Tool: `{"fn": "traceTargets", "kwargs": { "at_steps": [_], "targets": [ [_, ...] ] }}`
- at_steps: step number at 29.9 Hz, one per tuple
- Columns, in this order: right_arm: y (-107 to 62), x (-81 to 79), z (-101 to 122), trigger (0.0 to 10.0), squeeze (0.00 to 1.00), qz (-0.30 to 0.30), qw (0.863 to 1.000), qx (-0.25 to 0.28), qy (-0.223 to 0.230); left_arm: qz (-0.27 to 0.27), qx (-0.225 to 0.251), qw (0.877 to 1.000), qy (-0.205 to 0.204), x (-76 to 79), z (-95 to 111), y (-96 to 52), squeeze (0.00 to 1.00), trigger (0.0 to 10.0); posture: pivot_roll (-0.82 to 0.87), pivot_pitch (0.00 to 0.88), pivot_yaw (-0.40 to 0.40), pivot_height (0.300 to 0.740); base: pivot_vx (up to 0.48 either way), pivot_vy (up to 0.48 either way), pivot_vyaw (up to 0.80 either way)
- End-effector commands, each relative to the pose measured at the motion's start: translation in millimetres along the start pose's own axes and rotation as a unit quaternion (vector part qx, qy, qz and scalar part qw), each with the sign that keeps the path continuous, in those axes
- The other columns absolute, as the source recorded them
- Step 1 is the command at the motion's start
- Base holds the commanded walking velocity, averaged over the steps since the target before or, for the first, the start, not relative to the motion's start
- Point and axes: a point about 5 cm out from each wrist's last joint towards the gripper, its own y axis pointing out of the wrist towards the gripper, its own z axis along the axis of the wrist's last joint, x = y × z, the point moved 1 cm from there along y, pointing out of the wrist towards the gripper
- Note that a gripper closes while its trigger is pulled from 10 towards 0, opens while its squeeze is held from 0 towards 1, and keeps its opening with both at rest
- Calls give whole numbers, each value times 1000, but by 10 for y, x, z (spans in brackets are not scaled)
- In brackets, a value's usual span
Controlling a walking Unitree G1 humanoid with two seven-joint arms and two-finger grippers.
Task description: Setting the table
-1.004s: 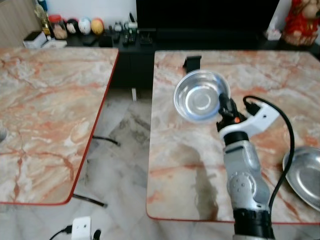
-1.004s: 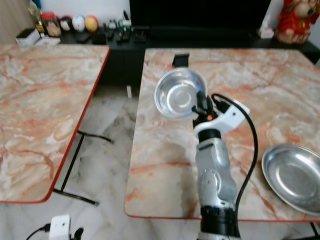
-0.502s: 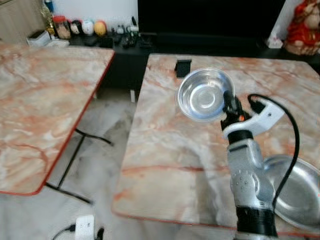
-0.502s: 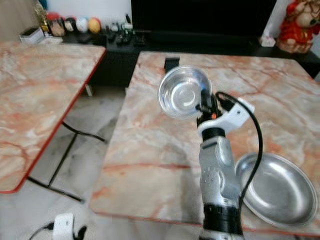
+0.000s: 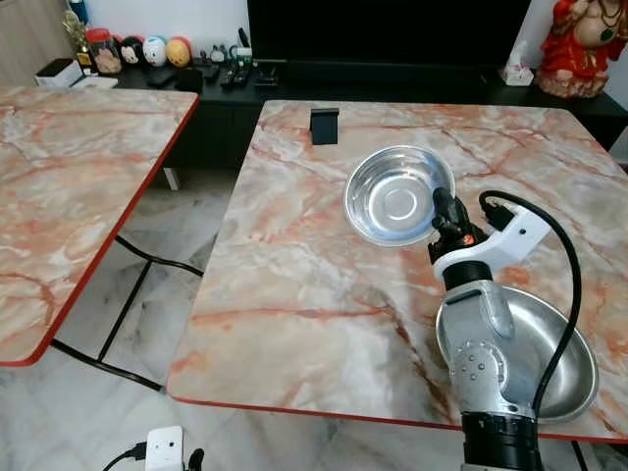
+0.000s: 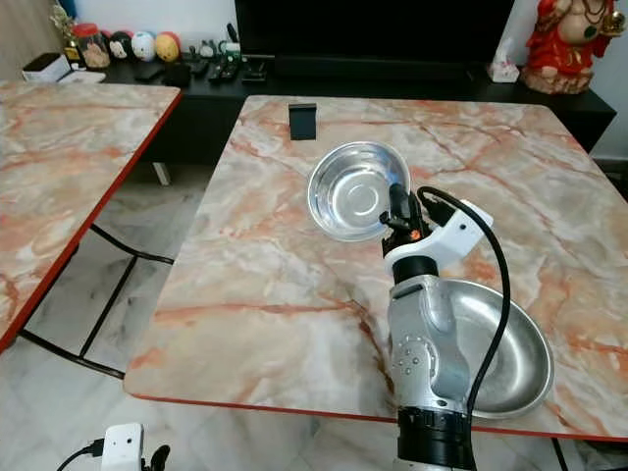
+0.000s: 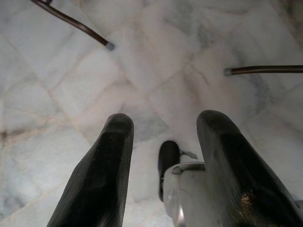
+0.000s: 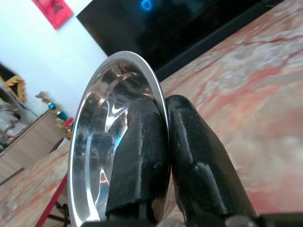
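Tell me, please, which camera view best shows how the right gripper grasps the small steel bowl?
The right wrist view: both fingers pinch the small steel bowl by its rim, one inside, one outside. The eye views show the whole bowl held by the right gripper above the marble table, but the pinch is tiny.

Right arm [image 5: 483,363]: silver cast shell, screws in forearm, black cuff near base. White wrist bracket [image 5: 510,235], black cable [image 5: 564,294] looping at 3 o'clock (small orange mark by bracket). Fingers [image 8: 189,156] matte black.
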Motion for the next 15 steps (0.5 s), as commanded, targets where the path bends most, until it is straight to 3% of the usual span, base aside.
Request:
{"fn": "traceTargets", "kwargs": {
  "at_steps": [1,7,9,15],
  "targets": [
    [34,-64,73,10000,0,9,1000,14,1,4,-13,1000,-3,-41,-63,-21,0,10000,-24,77,-4,740,0,0,0],
    [38,-53,71,10000,0,9,1000,8,1,1,-11,1000,-7,-36,-63,-23,0,10000,-25,77,-6,740,0,0,-108],
    [39,-51,81,10000,0,10,1000,11,-1,0,-11,1000,-9,-34,-62,-23,0,10000,-25,77,-6,740,-294,0,-609],
    [64,-35,105,10000,0,7,1000,16,-6,-1,-13,1000,-9,-30,-64,-21,0,10000,-25,74,-8,740,-288,0,0]
  ]
}}
